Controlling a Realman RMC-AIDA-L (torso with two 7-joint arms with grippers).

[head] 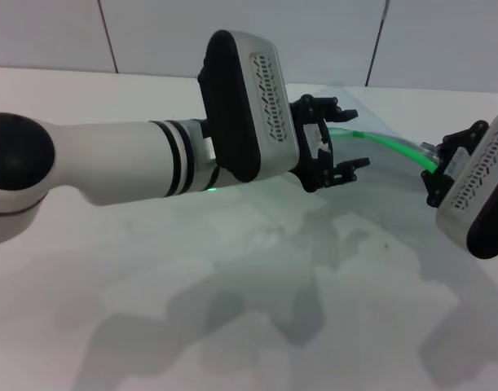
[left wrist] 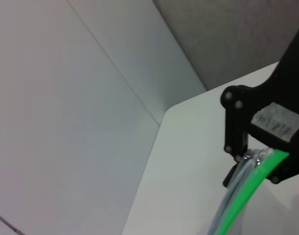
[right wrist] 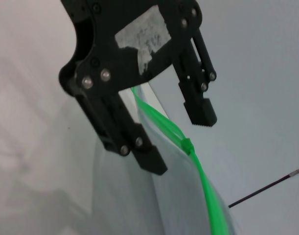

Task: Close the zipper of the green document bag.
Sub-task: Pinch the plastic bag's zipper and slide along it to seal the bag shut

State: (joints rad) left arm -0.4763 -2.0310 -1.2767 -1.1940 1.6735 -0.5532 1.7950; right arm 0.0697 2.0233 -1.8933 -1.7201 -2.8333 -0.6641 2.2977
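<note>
My right gripper (head: 434, 167) pinches 1 end of the green document bag (head: 371, 175), lifted off the table (head: 110, 98). The zipper (head: 387, 142) runs from there toward my left gripper (head: 342, 138), whose jaws stand open astride the strip, the slider (right wrist: 188, 146) just beside them.

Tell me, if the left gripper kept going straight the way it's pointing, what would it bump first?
Probably the zipper of the green document bag: the open left gripper points along it toward the slider. Depth is hard to judge.

Soft even light, arm shadows on table (head: 232, 326), slight blur
</note>
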